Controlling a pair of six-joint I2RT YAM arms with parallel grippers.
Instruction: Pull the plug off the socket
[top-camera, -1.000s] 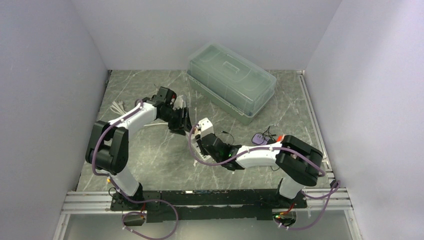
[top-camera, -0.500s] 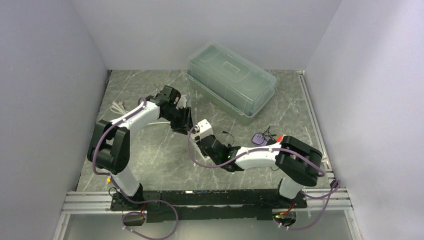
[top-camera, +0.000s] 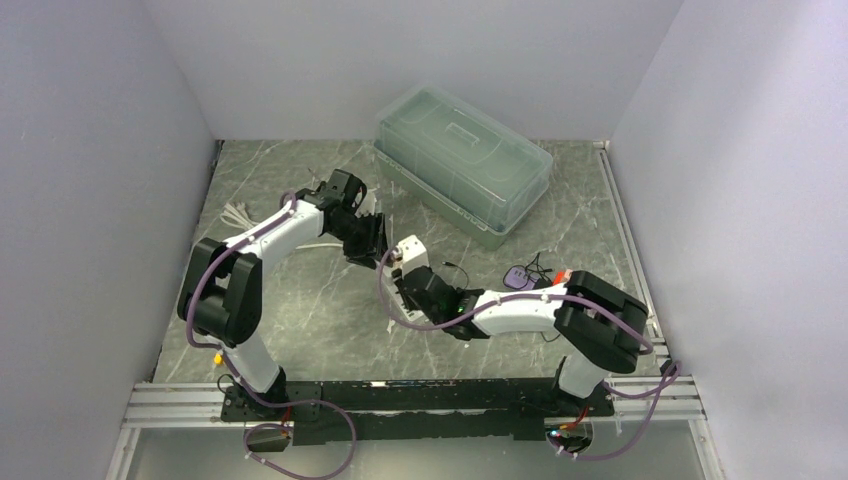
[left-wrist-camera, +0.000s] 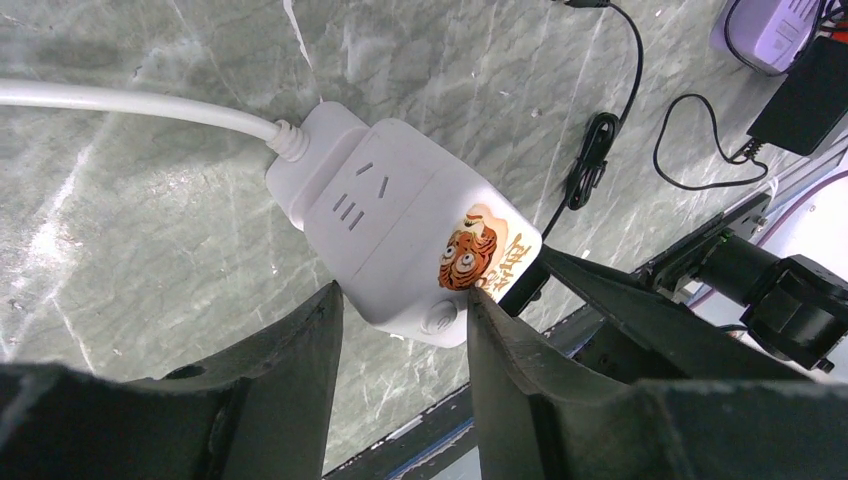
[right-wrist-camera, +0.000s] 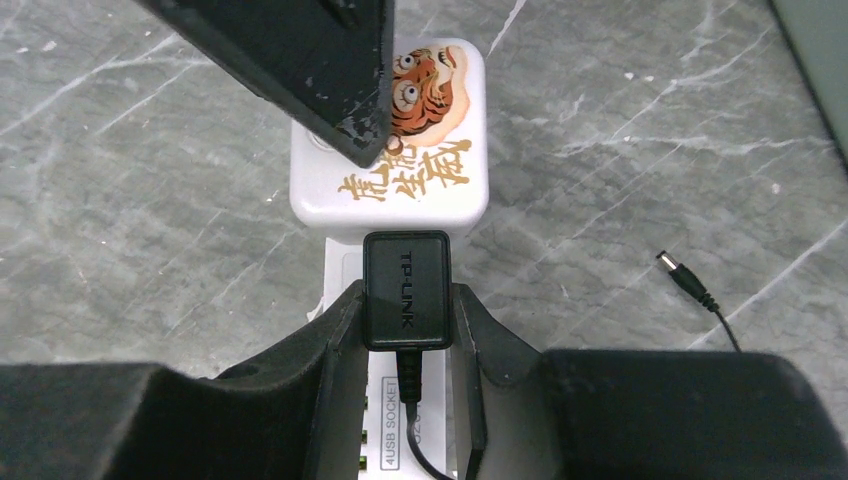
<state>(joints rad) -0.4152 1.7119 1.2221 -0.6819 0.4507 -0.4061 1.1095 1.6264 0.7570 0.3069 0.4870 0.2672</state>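
Top external view: over the last second the left gripper (top-camera: 367, 237) has crept in and now sits hard against the left side of the socket (top-camera: 411, 248), which has barely shifted. In the left wrist view its jaws have narrowed slightly. They stand about half open, with a finger pressed to each side of the white, tiger-stickered cube. The white cable (left-wrist-camera: 130, 103) runs off from the socket's far end.

On the socket's near face the black plug (right-wrist-camera: 404, 283) is still fully seated. The right gripper (right-wrist-camera: 404, 300) stays pinched on its two flanks, jaws fairly narrow and unchanged. Right of the socket a barrel connector (right-wrist-camera: 680, 275) lies loose.

The new thing is the brace. With the socket now clamped, the right arm can probably draw the plug straight back without dragging the cube along.
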